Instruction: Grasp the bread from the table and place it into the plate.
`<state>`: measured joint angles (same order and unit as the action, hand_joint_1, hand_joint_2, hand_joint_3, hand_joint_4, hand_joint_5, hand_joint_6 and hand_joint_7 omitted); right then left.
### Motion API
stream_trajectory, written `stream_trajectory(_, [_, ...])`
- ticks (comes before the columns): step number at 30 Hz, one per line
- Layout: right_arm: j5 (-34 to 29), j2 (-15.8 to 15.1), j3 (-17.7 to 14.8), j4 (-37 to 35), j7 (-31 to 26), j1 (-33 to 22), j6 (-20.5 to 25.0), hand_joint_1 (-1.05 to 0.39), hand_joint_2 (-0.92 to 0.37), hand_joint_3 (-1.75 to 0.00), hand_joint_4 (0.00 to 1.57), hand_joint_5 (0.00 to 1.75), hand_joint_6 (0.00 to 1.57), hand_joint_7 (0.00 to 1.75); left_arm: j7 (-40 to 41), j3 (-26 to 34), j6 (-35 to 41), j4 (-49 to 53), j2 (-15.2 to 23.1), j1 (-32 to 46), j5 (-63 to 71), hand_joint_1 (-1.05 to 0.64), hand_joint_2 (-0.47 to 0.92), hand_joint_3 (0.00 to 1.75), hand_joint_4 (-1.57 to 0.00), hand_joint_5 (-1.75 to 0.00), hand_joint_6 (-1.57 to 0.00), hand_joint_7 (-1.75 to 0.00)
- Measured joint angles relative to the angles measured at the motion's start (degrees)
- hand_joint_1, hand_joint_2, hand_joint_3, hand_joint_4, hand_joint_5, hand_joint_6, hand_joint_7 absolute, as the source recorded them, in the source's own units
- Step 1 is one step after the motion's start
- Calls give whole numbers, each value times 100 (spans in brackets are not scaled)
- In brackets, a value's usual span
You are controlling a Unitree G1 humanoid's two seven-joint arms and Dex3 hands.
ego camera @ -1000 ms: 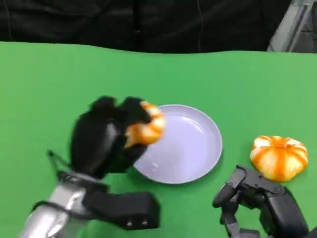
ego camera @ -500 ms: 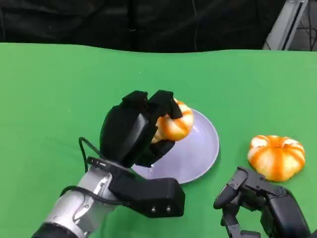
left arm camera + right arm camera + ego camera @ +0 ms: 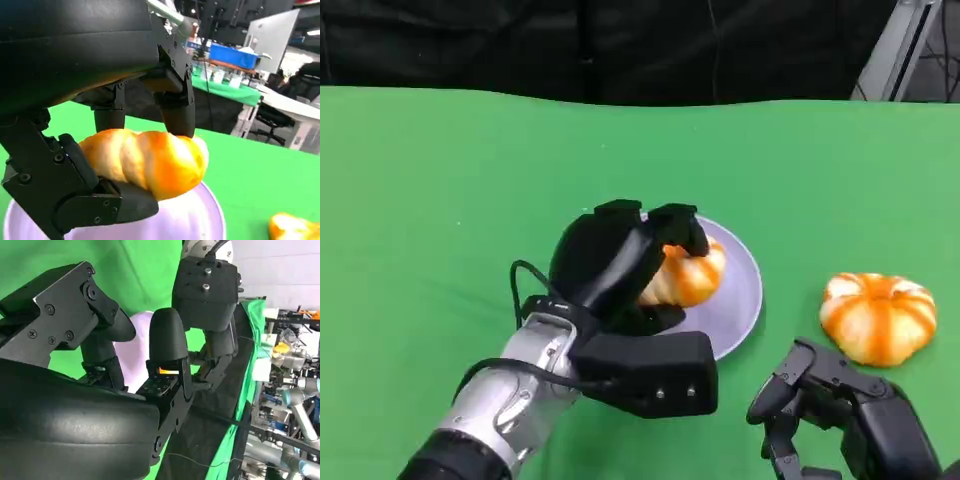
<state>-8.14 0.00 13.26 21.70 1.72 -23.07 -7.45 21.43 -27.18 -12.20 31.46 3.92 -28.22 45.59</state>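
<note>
Over the last second we see the left hand (image 3: 620,262) carry the bread (image 3: 688,275) from the plate's (image 3: 745,290) nine o'clock rim inward, toward three o'clock, until the bread sits over the plate's middle, fingers (image 3: 175,107) gripping it from above and below. The forearm follows, reaching farther up the table. Early on, our head view shifts slightly too.
</note>
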Motion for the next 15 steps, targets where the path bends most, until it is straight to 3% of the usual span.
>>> stream_trajectory(4, [0, -1, 1, 1, -8, 0, 8, 6, -44, -129, 68, 167, 71, 141, -1, 0, 40, -1, 4, 0, -4, -24, 62, 81, -69, -153, -77, -93])
stream_trajectory(5, [0, -1, 1, 1, -9, 0, 9, 5, -44, -129, 69, 168, 71, 141, -2, 0, 40, -1, 5, 0, -5, -63, 80, 64, -28, -65, -31, -42])
stream_trajectory(6, [0, -1, 4, 1, -10, 0, 10, 5, -44, -129, 69, 168, 71, 142, -242, -37, 160, -57, 26, -10, 11, -77, 86, 58, -14, -33, -16, -24])
stream_trajectory(7, [0, -1, 12, 1, -9, 9, 13, 5, -44, -129, 69, 168, 71, 142, -681, -102, 365, -98, 64, -47, 38, -84, 89, 55, -7, -17, -8, -14])
stream_trajectory(8, [0, 0, 24, 0, -9, 14, 13, 5, -44, -129, 69, 167, 71, 142, -1134, -186, 596, -130, 112, -62, 105, -89, 91, 53, -3, -7, -3, -8])
stream_trajectory(11, [0, -3, 31, 0, -17, 12, 13, 6, -44, -129, 69, 167, 71, 141, -2491, -424, 1266, -342, 298, -63, 205, -93, 92, 53, 0, -1, 0, -3])
stream_trajectory(15, [0, -14, 23, -9, -27, 27, 10, 6, -43, -129, 71, 169, 72, 141, -3153, -471, 1657, -788, 502, -60, 218, -95, 92, 53, 0, 0, 0, 0])
